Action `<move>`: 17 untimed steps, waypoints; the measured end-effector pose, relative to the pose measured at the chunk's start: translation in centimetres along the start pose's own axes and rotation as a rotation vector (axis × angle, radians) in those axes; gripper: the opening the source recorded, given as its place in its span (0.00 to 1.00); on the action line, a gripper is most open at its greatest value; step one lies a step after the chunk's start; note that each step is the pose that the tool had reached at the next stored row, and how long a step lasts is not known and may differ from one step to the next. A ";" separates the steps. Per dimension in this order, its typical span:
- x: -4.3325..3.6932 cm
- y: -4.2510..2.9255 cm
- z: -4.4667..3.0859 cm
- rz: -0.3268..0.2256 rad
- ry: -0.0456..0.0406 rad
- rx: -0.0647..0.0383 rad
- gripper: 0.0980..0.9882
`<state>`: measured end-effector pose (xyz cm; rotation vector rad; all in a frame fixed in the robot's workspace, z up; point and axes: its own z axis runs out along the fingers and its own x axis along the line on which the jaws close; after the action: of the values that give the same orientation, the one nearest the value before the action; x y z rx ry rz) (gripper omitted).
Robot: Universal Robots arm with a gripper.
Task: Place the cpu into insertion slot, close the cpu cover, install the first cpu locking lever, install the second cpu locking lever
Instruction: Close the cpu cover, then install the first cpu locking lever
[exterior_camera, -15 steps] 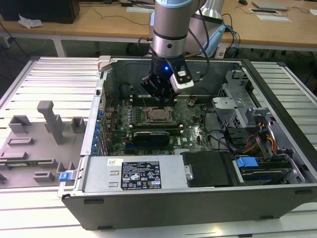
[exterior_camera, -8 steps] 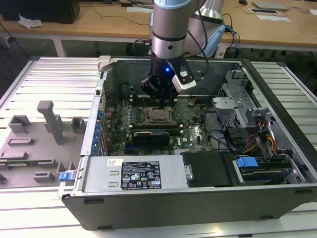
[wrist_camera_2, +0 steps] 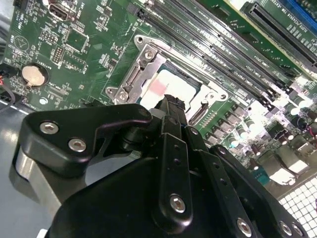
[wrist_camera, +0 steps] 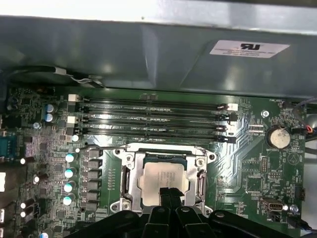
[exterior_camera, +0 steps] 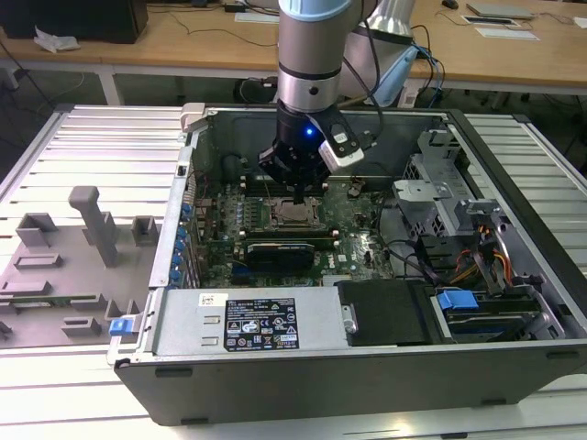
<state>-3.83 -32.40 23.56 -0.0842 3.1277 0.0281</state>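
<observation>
The cpu [wrist_camera: 159, 178] [wrist_camera_2: 174, 85] lies flat in the insertion slot [exterior_camera: 295, 214] on the green board, its pale metal top showing. Around it lies the silvery cpu cover [wrist_camera: 130, 181] [wrist_camera_2: 132, 79], flat on the slot, its window framing the chip. My gripper [wrist_camera: 169, 192] [wrist_camera_2: 171, 102] [exterior_camera: 300, 193] hangs just above the chip's edge with its black fingertips pressed together and nothing visible between them. I cannot tell whether the tips touch the chip. The arm stands upright inside the open computer case.
Long memory slots [wrist_camera: 153, 119] run beside the slot, toward the case wall [wrist_camera: 148, 54]. A coin battery [wrist_camera: 277, 138] and capacitors [wrist_camera: 69, 173] flank it. A black card [exterior_camera: 284, 249], drive cage [exterior_camera: 440, 192] and cables crowd the case. Grey fixtures [exterior_camera: 92, 220] stand outside.
</observation>
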 end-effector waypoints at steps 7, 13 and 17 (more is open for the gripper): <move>0.00 0.01 -0.65 0.000 -0.0001 0.000 0.01; 0.00 0.02 -0.72 0.000 -0.0002 0.000 0.01; 0.00 0.02 -0.76 0.000 -0.0002 0.000 0.01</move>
<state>-3.84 -32.40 24.32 -0.0842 3.1275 0.0275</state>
